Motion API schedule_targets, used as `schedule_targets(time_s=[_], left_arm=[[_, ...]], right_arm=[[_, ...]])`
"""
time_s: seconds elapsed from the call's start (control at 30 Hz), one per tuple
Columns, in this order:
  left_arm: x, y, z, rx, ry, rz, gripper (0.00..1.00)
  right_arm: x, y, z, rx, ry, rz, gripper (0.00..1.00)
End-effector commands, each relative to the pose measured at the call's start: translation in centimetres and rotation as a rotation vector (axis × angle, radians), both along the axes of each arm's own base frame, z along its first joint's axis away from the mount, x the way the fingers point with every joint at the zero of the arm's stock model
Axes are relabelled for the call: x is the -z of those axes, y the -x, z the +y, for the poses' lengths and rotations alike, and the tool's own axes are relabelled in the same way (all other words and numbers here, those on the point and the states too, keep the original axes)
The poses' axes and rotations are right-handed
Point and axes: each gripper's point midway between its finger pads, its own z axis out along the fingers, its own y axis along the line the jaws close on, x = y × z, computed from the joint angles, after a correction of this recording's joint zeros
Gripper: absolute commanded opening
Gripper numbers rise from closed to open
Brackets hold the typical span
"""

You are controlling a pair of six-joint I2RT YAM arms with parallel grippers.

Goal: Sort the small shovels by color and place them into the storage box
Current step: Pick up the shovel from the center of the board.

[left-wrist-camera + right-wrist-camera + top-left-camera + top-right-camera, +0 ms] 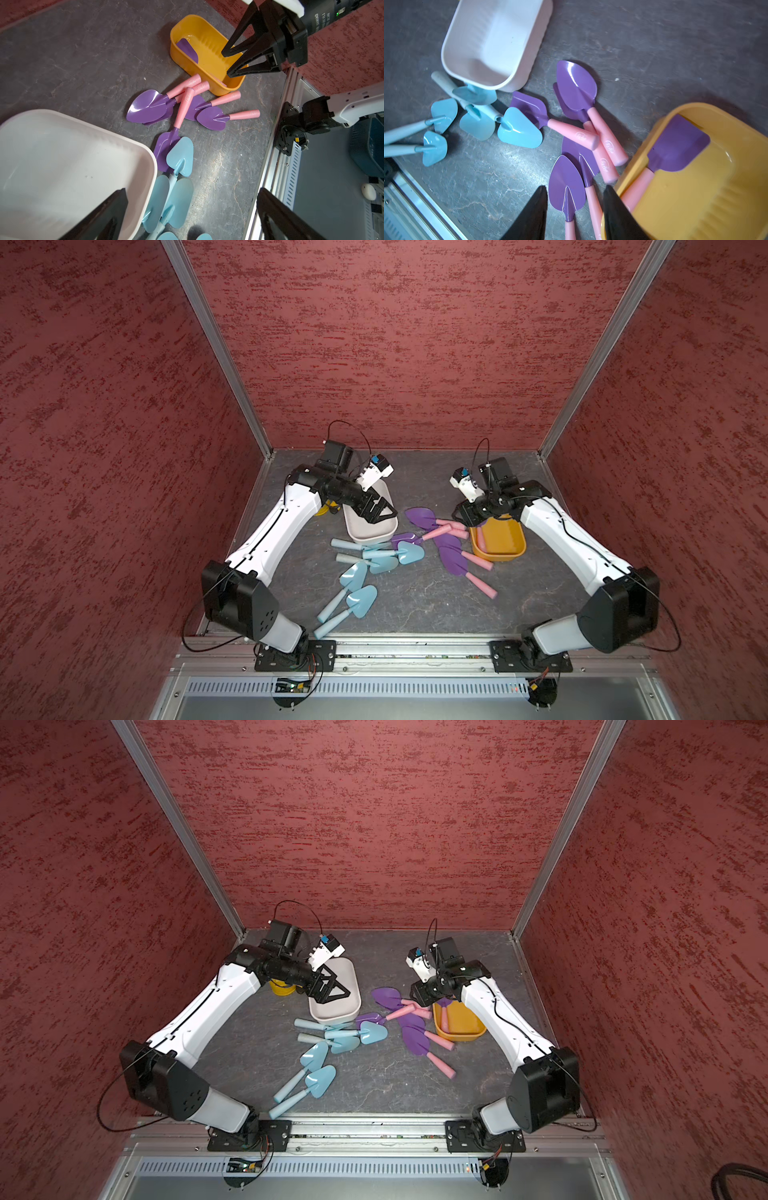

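Hovering over the yellow plastic storage box (176, 54), the right gripper (226, 64) stands partly open, gripping nothing. The left gripper (380, 512) gapes wide above the white plastic box (365, 533). One purple-bladed, pink-handled shovel (679, 145) lies in the yellow box; light blue plastic shovels (519, 128) lie beside the white one.

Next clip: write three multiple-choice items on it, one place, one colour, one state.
1. The blue shovels lie: A in the white box; B on the table; C in the yellow box.
2. The shovel in the yellow box has a blade that is: A blue; B white; C purple.
3. The left gripper has its jaws: A wide open, empty; B shut on a shovel; C shut on a box.
Key: B, all rest on the table; C, the purple blade shows inside; A, nothing sits between them.
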Motion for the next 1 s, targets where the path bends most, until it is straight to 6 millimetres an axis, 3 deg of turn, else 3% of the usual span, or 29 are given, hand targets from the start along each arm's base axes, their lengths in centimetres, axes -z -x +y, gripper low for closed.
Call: schedule_targets(time_s=[0.0, 0.17, 0.4, 0.6, 0.97], left_arm=[[0.8, 2.1, 1.0, 0.039, 0.033, 0.049, 1.0], [1.3, 3.7, 2.9, 0.029, 0.077, 0.054, 1.0], [2.2, 3.4, 6.5, -0.075, 0.082, -0.008, 1.0], [3.1, 3.4, 8.4, -0.136, 0.066, -0.027, 1.0], [3.2, 3.2, 10.0, -0.209, 0.082, -0.021, 1.0]], right_arm=[[-0.7, 1.0, 1.7, -0.227, 0.072, -0.062, 0.45], [-0.1, 1.2, 3.7, -0.394, 0.173, -0.012, 0.43], [2.3, 0.7, 6.6, -0.616, 0.33, -0.033, 0.43], [5.5, 0.1, 8.3, -0.74, 0.372, -0.012, 0.4], [11.2, -2.1, 8.3, -0.848, 0.495, 0.034, 0.37]])
